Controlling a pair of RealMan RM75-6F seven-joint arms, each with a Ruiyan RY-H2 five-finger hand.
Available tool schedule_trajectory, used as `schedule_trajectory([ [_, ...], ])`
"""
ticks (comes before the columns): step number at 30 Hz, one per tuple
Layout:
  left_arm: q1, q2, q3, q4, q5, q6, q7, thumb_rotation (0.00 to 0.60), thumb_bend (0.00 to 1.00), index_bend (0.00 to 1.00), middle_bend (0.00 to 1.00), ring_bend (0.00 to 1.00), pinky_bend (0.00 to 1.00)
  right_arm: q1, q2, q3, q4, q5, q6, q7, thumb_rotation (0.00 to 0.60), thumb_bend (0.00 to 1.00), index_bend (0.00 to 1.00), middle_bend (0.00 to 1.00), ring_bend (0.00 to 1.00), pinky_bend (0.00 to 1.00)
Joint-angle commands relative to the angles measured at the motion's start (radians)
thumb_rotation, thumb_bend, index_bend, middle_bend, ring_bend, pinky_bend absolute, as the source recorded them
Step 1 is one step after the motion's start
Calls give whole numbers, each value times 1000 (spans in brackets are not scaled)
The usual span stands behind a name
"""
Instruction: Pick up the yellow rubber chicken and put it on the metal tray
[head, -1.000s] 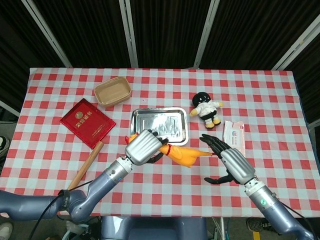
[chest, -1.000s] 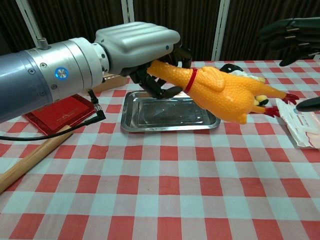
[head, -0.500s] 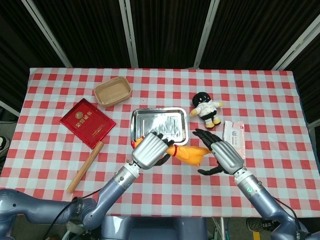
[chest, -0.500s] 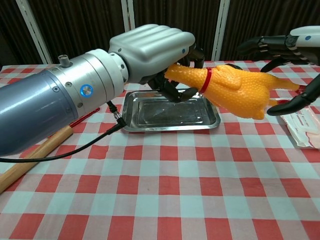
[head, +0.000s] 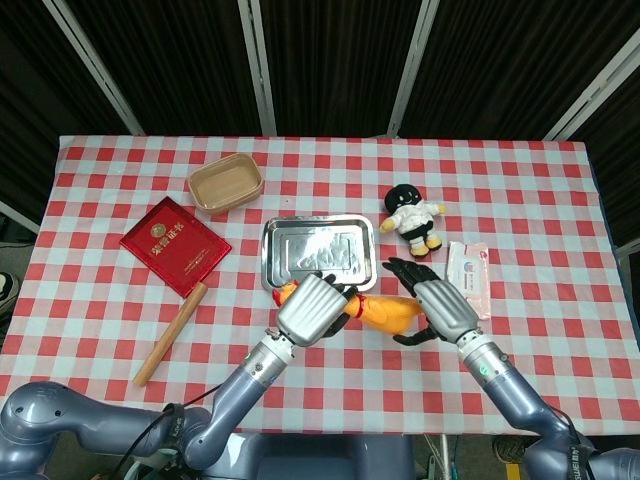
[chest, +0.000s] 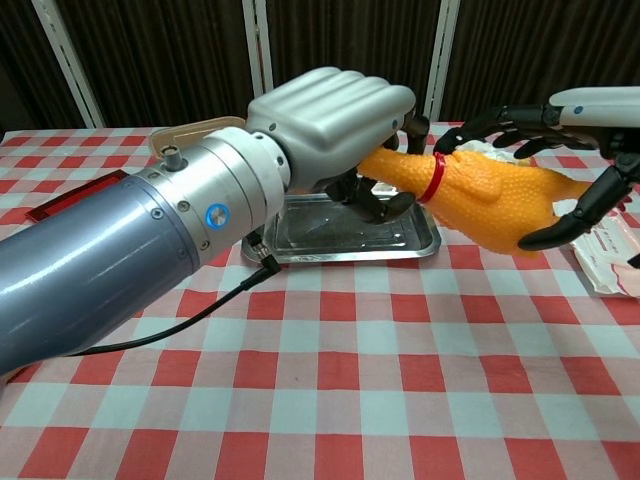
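The yellow rubber chicken (head: 392, 313) (chest: 495, 195), with a red band at its neck, hangs in the air just in front of the metal tray (head: 268, 250) (chest: 350, 254). My left hand (head: 317, 308) (chest: 335, 112) grips it by the head and neck. My right hand (head: 436, 305) (chest: 585, 105) reaches round the chicken's body from the right, fingers spread over its back and the thumb under its belly. Whether these press on it I cannot tell. The tray holds nothing.
A black-and-white plush doll (head: 413, 215) sits right of the tray, with a wipes packet (head: 468, 272) (chest: 612, 255) nearer me. On the left lie a red booklet (head: 175, 245), a wooden stick (head: 170, 330) and a tan bowl (head: 226, 185).
My left hand has carried the chicken to the right. My right hand has come in from the right and now brackets the chicken's body.
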Motion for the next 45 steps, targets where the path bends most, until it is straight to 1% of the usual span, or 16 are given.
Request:
schedule_trajectory([
  [1,-8,-4,-3,17,9,6,14,600,723,636,631,541,654,1,1,-4,-5,13,0,-11,600,169,0,0,0,77],
  [8,-18,-20,-7,47,24,21,31,600,722,636,632,541,654,5,13,-12,-11,35,-11,-24,600,169,0,0,0,77],
  [16,-25,-36,-3,58,38,25,33,600,722,636,632,541,654,31,11,-9,2,76,-39,-50,600,169,0,0,6,77],
  [19,-26,-39,-5,53,34,22,30,600,722,636,632,541,654,40,10,-4,6,97,-45,-52,600,170,61,33,62,86],
  [22,-26,-37,-3,51,34,21,37,600,722,636,632,541,654,44,11,2,9,114,-46,-48,600,176,176,108,141,122],
  [24,-25,-36,0,51,33,20,35,600,722,636,632,541,654,45,12,5,9,122,-46,-44,600,207,236,144,175,143],
  [26,-24,-35,2,52,33,19,35,600,721,636,632,541,654,46,14,5,11,127,-44,-43,600,270,290,169,202,165],
  [33,-23,-35,5,52,26,14,31,600,721,636,632,541,654,49,16,4,11,135,-51,-35,600,400,431,249,288,261],
  [36,-22,-35,6,51,26,12,30,600,721,636,632,541,654,52,13,4,13,139,-53,-34,600,475,518,309,357,349],
  [41,-23,-32,4,47,21,7,24,600,721,636,632,541,654,55,7,2,22,147,-50,-38,600,665,692,450,515,515],
  [45,-23,-29,1,42,15,1,17,600,721,636,632,541,654,57,5,1,27,153,-48,-44,600,786,819,555,642,653],
])
